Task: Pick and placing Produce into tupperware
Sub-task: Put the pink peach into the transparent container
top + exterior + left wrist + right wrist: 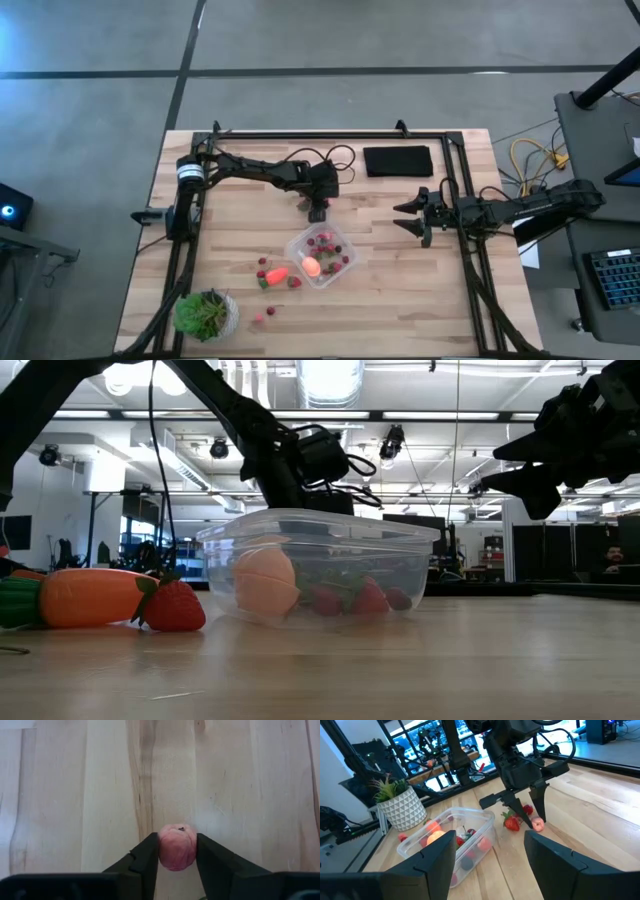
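Note:
The clear square tupperware (322,255) (320,565) sits at the table's middle near side. It holds the round pink-orange fruit (265,582) and several red pieces (368,598). My left gripper (318,212) (177,855) points down just beyond the tupperware's far side, shut on a small pink-red piece (176,847). The orange carrot (275,276) (90,597) and loose strawberries (295,282) (176,608) lie on the table left of the tupperware. My right gripper (408,217) (490,851) hovers open to the right of the tupperware, touching nothing. My left gripper pinches the small pink-red piece (176,837) between its two fingers (147,857), one on each side of it, coming from above and pointing down. In the right wrist view the piece (537,824) sits at the fingertips, close over the wood. Whether it touches the table, I cannot tell.
A potted green plant (205,315) stands at the near left corner, with two small red pieces (265,315) beside it. A flat black pad (398,160) lies at the far side. One more strawberry and a small round red piece lie on the table beside my left gripper. A black frame rail (330,135) borders the table.

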You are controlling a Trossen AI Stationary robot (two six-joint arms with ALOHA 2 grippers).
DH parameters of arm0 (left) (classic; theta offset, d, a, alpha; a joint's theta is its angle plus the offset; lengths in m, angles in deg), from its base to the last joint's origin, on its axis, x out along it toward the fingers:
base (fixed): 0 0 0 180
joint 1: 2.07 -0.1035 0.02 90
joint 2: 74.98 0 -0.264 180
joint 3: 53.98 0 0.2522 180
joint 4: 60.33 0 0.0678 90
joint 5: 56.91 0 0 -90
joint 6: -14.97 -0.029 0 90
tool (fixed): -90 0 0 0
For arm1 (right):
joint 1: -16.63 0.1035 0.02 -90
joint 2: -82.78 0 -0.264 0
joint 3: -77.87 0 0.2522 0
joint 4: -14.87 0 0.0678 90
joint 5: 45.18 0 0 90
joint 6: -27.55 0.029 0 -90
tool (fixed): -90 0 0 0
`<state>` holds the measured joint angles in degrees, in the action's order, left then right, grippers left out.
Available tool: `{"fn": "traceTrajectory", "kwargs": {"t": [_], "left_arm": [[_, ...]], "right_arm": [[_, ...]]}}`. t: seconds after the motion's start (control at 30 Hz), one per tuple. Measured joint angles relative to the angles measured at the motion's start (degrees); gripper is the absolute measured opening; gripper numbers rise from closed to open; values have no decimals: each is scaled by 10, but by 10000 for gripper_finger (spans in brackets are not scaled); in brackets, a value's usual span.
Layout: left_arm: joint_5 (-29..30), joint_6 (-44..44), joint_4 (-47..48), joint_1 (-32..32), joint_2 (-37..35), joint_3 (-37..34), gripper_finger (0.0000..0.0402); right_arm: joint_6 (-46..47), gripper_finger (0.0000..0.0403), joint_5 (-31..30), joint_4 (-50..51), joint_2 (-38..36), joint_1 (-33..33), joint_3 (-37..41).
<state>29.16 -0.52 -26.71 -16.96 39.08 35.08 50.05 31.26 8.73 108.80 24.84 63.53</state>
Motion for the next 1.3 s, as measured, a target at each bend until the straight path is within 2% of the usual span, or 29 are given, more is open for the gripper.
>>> {"fn": "traceTrajectory", "kwargs": {"t": [0.2,0.37,0.43,0.7,0.9,1.07,1.1,1.3], "left_arm": [[43,0,4,0,-29,19,99],[48,5,6,0,-94,35,98],[42,34,20,0,-128,37,98],[-84,195,153,8,-218,38,98],[-115,196,140,54,-234,6,98],[-233,196,135,87,-228,-46,98],[-241,196,137,97,-227,-55,98],[-164,192,89,141,-223,-99,105]], "right_arm": [[0,226,0,0,0,0,0],[0,226,0,0,0,0,0],[0,226,0,0,0,0,0],[0,226,0,0,0,0,0],[0,226,0,0,0,0,0],[0,226,0,0,0,0,0],[0,226,0,0,0,0,0],[0,226,0,0,0,0,0]]}}
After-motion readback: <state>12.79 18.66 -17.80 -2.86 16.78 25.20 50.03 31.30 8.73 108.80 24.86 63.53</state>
